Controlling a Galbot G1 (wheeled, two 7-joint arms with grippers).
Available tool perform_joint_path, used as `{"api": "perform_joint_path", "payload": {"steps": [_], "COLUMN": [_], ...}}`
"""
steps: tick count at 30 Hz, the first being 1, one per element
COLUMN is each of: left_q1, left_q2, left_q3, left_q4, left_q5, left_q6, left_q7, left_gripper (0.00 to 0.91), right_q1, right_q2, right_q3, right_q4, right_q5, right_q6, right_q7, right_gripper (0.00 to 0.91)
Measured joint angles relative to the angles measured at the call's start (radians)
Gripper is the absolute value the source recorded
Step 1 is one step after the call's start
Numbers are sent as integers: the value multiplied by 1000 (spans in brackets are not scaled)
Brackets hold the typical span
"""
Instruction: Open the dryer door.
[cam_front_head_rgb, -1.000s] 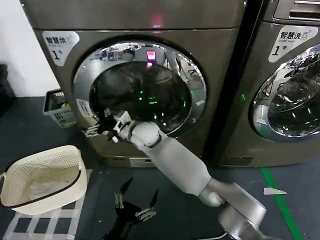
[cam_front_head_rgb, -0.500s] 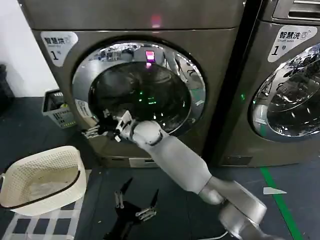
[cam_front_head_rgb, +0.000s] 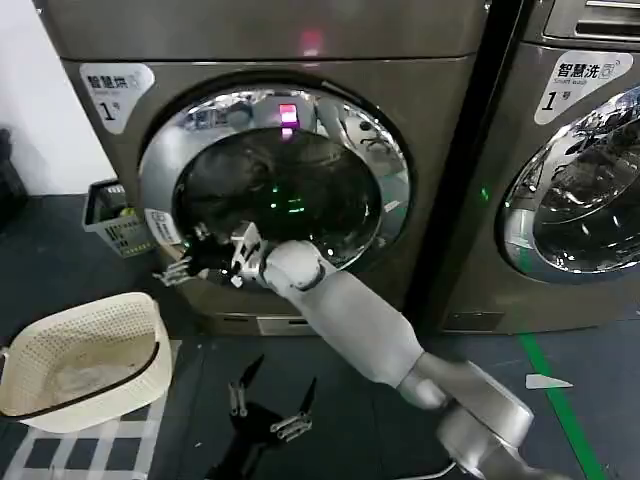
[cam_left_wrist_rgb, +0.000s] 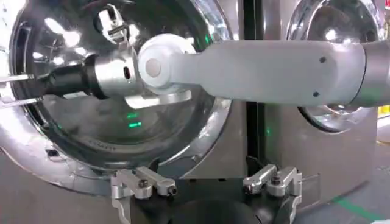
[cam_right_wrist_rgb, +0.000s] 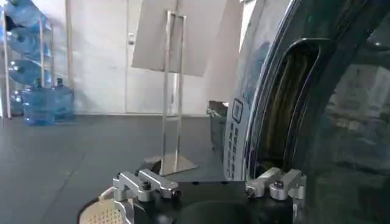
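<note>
The right gripper (cam_front_head_rgb: 185, 268) reaches across to the lower left rim of the dryer door (cam_front_head_rgb: 275, 180), its fingers spread around the chrome edge there; whether they actually pinch it I cannot tell. The door sits in the front of the bronze-grey dryer (cam_front_head_rgb: 440, 130). The left gripper (cam_front_head_rgb: 265, 405) hangs open, low over the dark floor (cam_front_head_rgb: 60, 260)

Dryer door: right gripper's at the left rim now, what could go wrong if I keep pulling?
The right gripper reaches the dryer door only at its left chrome rim, so the fingertips could slip off.

The forearm lies across the glass, so a swinging door may press against it.

The laundry basket on the floor and the left gripper hanging low sit below the door, near the arm's way back.
</note>
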Motion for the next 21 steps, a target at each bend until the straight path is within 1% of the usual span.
{"api": "perform_joint_path", "payload": {"steps": [6,13,18,21], "left_q1": [13,28,15,4], "left_q2": [4,5,6,14], "left_q3": [-17,-56,-127,-188], "left_q4": [-11,-37,-38,-31], "left_q5": [-3,4,-39,-75], "left_q6": [15,37,58,64], "left_q7": [10,33,51,83], "left_gripper": [907,907,907,907], "right_q1": [-7,-16,-15,-15], "right_q2": [-21,-36,-41,-44], "right_q3": [-8,-11,-9,-8], "right_q4": [26,42,44,44], "right_q5": [0,26,35,52], "right_q6": [1,-12,-14,-25], "right_q7": [-41,-76,-119,-144], "right_gripper": [907,907,907,907]}}
